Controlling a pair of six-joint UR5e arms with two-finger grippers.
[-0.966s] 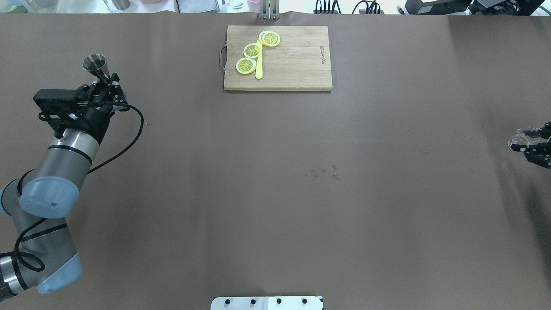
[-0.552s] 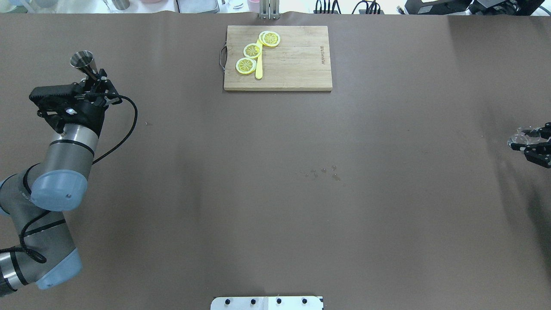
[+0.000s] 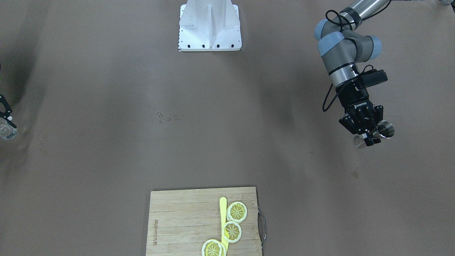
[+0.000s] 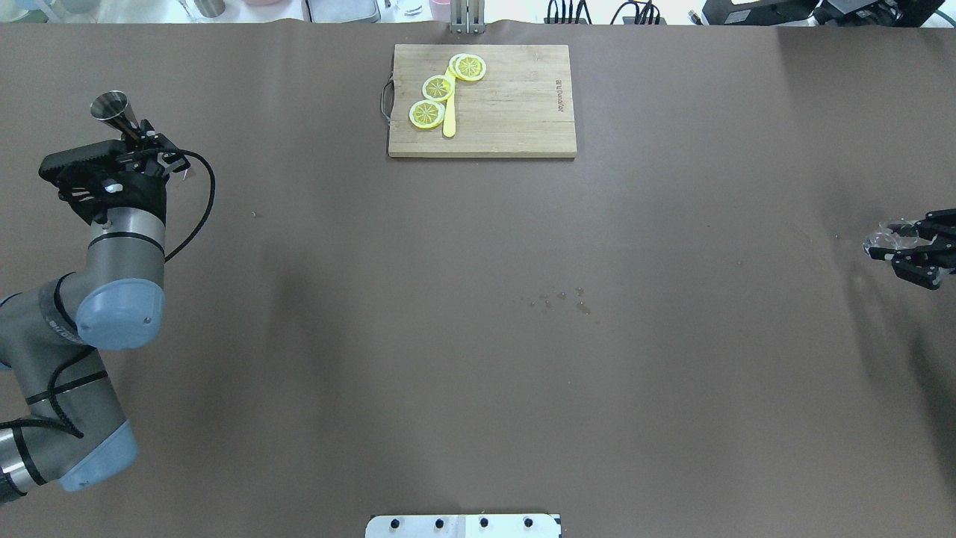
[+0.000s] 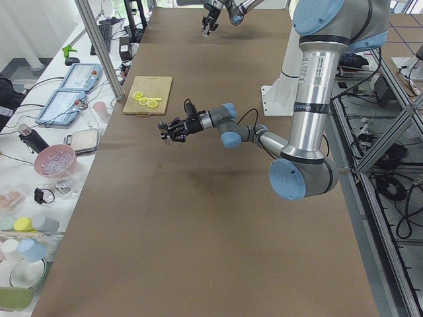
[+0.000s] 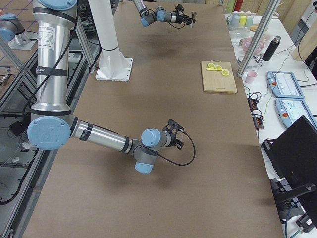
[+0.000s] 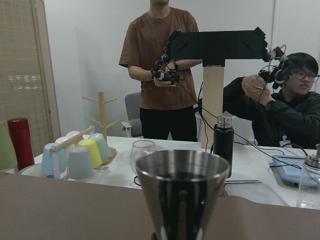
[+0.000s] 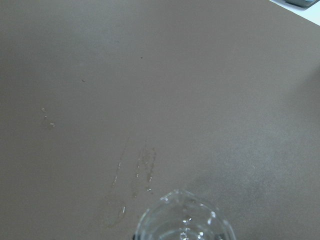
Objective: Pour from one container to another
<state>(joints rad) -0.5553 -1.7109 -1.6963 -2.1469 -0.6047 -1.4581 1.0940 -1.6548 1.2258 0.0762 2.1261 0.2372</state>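
The bench (image 4: 478, 388) is matte brown. At twelve o'clock in the overhead view, the cutting board (image 4: 515, 112) is pale wood in plank stripes; its lemon slices (image 4: 426, 114) are bright yellow with whitish rims. At nine o'clock, the jigger (image 4: 110, 107) is mirror-silver, the left end effector (image 4: 146, 137) black, the left arm (image 4: 127, 239) grey with light-blue caps. At three o'clock, the glass (image 4: 881, 240) is clear, the right end effector (image 4: 900, 246) black.
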